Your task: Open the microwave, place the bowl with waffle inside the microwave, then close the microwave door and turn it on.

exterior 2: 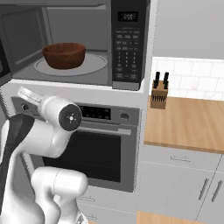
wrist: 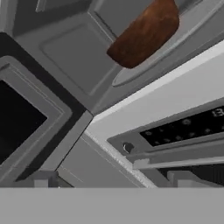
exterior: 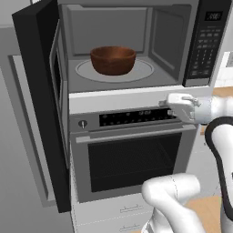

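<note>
Nearest you, the gripper (exterior: 163, 103) hangs at centre right of the left base view, jaws spread wide, holding nothing, level with the oven (exterior: 132, 157) control strip. Beyond, upper centre, the bowl (exterior: 113, 59) sits on the turntable (exterior: 86, 70) inside the microwave (exterior: 205, 41); the microwave door (exterior: 38, 104) stands open at left.

microwaves: 1 (exterior: 136, 41) | bowls: 1 (exterior: 113, 59) | ovens: 1 (exterior: 132, 157) | knife blocks: 1 (exterior 2: 159, 96)
</note>
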